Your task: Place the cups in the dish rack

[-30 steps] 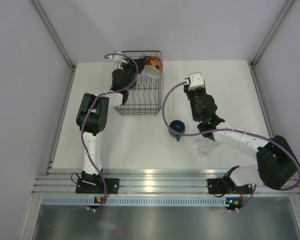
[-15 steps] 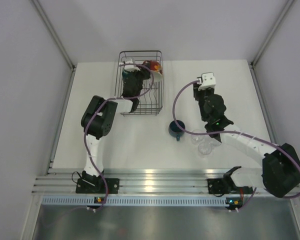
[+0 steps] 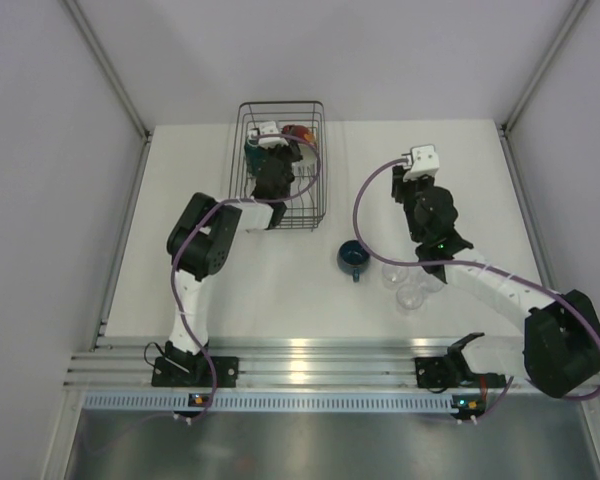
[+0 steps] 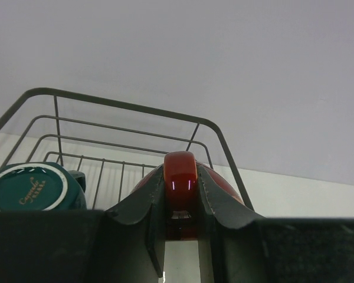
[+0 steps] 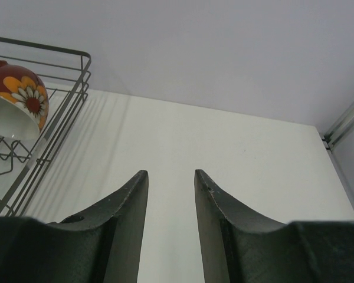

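Trouble from here would come mostly from the way I hold the red cup [image 5: 22, 94]. My left fingers [image 4: 138, 206] are clenched on its handle only, a narrow grip on a smooth, rounded loop, while the heavy body of the cup hangs on the far side. I judge that the cup may turn in this grip. If I let go while it is tilted, it could roll against the wire or land badly.

The cup is inside the dish rack [image 3: 280, 103], at its far right corner, close to the right wall and mouth turned downward at a slant. I cannot tell whether it already rests on the wires or hangs free.

The teal mug [image 4: 26, 188] lies on its side in the rack, just beside my left fingers. A careless sideways move when I pull out could push it. The rack itself is light wire, so a finger hooked on it may drag the whole rack over the tabletop [image 3: 480, 180].

My right fingers [image 5: 127, 212] are released and partly spread. They hold nothing and touch nothing, hovering above the bare tabletop to the right of the rack.

The dark-blue cup [image 3: 353, 257] and the clear glasses [image 3: 412, 296] wait on the tabletop near my right arm. The glasses sit very close to that arm, so a low swing of it could knock them over.
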Controlling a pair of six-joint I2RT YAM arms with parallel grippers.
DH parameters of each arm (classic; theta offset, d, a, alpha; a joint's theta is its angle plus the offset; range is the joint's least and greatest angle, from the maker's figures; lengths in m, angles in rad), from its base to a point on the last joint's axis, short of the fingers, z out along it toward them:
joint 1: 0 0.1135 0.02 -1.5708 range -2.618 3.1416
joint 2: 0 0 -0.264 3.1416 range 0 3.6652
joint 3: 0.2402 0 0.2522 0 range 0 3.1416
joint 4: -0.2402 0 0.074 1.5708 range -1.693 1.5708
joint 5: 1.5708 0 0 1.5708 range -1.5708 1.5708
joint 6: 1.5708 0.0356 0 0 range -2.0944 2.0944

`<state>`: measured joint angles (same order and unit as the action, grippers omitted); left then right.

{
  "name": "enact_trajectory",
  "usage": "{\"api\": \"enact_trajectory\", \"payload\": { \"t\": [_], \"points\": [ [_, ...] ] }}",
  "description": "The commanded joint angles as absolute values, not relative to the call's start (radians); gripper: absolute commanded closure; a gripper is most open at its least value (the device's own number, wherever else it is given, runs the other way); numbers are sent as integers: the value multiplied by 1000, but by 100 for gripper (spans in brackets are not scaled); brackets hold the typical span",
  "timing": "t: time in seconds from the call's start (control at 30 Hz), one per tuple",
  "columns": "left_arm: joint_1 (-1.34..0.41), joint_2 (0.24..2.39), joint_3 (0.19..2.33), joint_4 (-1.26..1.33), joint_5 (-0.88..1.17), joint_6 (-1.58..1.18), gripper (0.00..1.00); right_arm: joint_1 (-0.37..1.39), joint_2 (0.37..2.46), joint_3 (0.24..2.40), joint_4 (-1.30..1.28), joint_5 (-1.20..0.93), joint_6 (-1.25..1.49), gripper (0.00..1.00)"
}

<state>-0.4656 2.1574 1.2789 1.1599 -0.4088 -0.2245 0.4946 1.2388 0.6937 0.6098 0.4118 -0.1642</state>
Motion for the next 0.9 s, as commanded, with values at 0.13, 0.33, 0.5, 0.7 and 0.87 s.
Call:
{"api": "enact_trajectory", "payload": {
  "t": [0.13,0.33,0.5,0.7,0.87],
  "points": [
    [-462,2186,1430,1477,-453,-135,100,466,1258,719,611,365,-133,62],
    [-451,2279,1546,1476,-459,-107,100,451,1278,727,603,354,-132,62],
    [-428,2339,1614,1474,-456,-118,100,433,1275,727,604,331,-123,62],
    [-405,2384,1681,1471,-413,-126,100,416,1279,727,603,301,-106,61],
    [-394,2391,1672,1473,-382,-114,100,405,1290,726,606,282,-95,62]
  ]
}}
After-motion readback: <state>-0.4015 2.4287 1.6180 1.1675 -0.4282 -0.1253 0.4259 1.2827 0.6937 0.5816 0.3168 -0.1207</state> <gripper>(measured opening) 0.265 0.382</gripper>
